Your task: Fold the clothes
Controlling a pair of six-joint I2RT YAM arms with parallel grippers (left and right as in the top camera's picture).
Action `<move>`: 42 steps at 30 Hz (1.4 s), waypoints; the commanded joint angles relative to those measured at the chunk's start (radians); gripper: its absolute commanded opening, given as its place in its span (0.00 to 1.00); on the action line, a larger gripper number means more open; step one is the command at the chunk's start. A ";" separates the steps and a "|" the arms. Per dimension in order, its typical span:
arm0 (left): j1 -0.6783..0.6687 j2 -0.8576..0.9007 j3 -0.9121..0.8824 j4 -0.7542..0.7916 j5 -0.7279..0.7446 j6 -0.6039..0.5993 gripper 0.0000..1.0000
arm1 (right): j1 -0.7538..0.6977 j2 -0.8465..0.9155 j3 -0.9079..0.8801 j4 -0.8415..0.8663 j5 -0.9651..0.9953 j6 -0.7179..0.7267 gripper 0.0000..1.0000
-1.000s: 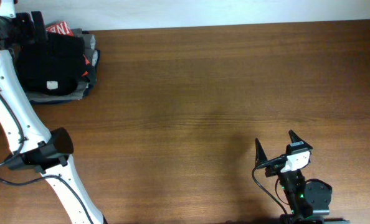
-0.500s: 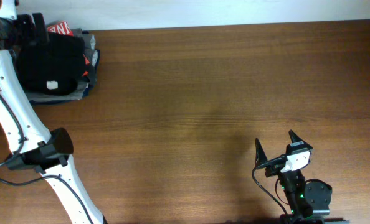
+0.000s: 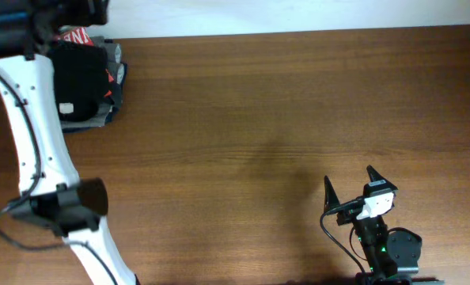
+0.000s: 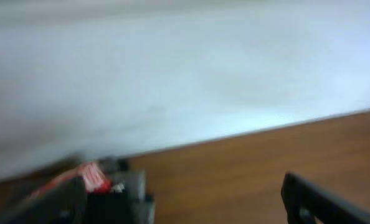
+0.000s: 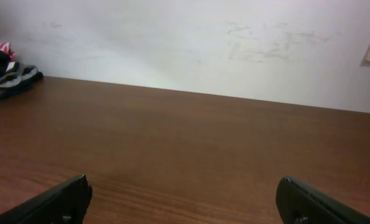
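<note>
since a second ago my left arm has swung. its white link now leans further right across the left edge of the clothes pile, its elbow sits lower and further right, and its dark wrist has come over the far left corner. my right arm has stayed where it was.

my left end effector point(image 4: 184, 186) is spread wide and grips nothing. the left wrist view is blurred, with one dark finger point(image 4: 325, 202) at the lower right and a dark shape at the lower left that i cannot separate from the fabric.

my right end effector point(image 3: 350, 178) is also spread wide and grips nothing. it rests near the front edge of the brown wooden surface point(image 3: 259, 119), well apart from the pile.

the black short-sleeved t-shirt of soft fabric point(image 3: 81, 71) lies bunched on top of the pile in the far left corner, and its small white label point(image 3: 65, 108) shows near the front edge. my own white link covers the shirt's left side from above.

the red garment with white lettering point(image 3: 75, 36) pokes out behind the shirt, against the white wall point(image 5: 172, 37). the grey and dark folded garments point(image 3: 100, 119) lie under and just beside the shirt on the right. from the right wrist the pile shows only as a small heap at the far left.
</note>
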 commanded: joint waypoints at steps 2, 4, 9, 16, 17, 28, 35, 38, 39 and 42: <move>-0.054 -0.257 -0.350 0.200 0.039 -0.008 0.99 | 0.008 -0.011 -0.010 0.002 0.002 0.005 0.99; -0.069 -0.338 -0.490 0.254 0.039 -0.008 0.99 | 0.008 -0.011 -0.010 0.003 0.002 0.005 0.99; -0.093 -0.534 -0.794 0.266 0.037 -0.008 0.99 | 0.008 -0.010 -0.010 0.002 0.002 0.004 0.99; -0.093 -0.699 -1.074 0.373 0.032 -0.001 0.99 | 0.008 -0.010 -0.010 0.003 0.002 0.004 0.99; -0.093 -0.723 -1.119 0.406 0.032 -0.001 0.99 | 0.008 -0.011 -0.010 0.002 0.002 0.005 0.99; -0.093 -1.032 -1.665 0.846 0.061 -0.001 0.99 | 0.008 -0.010 -0.010 0.002 0.002 0.005 0.99; -0.090 -1.285 -1.949 0.987 0.053 0.023 0.99 | 0.008 -0.010 -0.010 0.003 0.002 0.004 0.99; -0.090 -1.393 -2.032 0.985 0.053 0.037 0.99 | 0.008 -0.010 -0.010 0.003 0.002 0.005 0.99; -0.090 -1.428 -2.058 0.985 0.048 0.037 0.99 | 0.008 -0.011 -0.010 0.002 0.002 0.005 0.99; -0.090 -1.527 -2.131 0.986 0.033 0.037 0.99 | 0.008 -0.011 -0.010 0.003 0.002 0.005 0.99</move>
